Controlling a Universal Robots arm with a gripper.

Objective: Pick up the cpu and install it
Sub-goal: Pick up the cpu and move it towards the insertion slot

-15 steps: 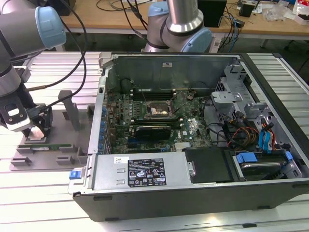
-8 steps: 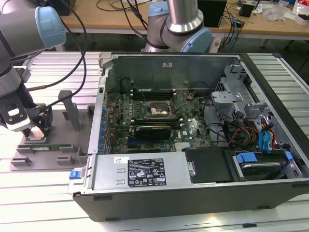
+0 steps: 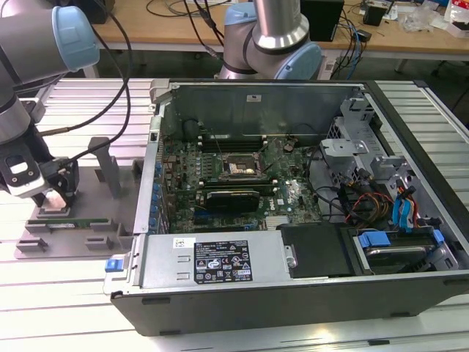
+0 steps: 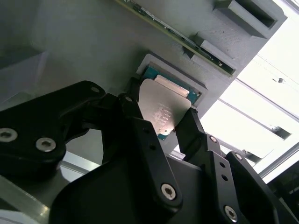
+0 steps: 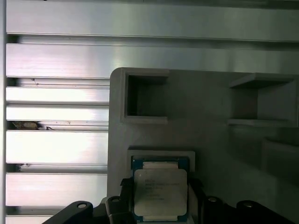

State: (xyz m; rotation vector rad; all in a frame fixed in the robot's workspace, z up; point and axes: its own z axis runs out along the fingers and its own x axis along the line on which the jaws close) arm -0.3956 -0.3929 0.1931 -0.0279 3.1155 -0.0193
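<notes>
We are seeing the cpu [image 5: 160, 193] sitting flat in the square recess of the grey holder [image 5: 210, 140], well apart from the open computer case [image 3: 264, 110]. The gripper [image 3: 57, 196] is gripping it, its narrowly spread fingers [image 4: 140, 126] pressing two opposite edges.

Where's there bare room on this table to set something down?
The table is bare in front of the grey fixture, at the exterior view's lower left, and beside the computer case at its upper right. Crowded: the fixture, where the gripper grips the cpu, and the case's interior.
</notes>
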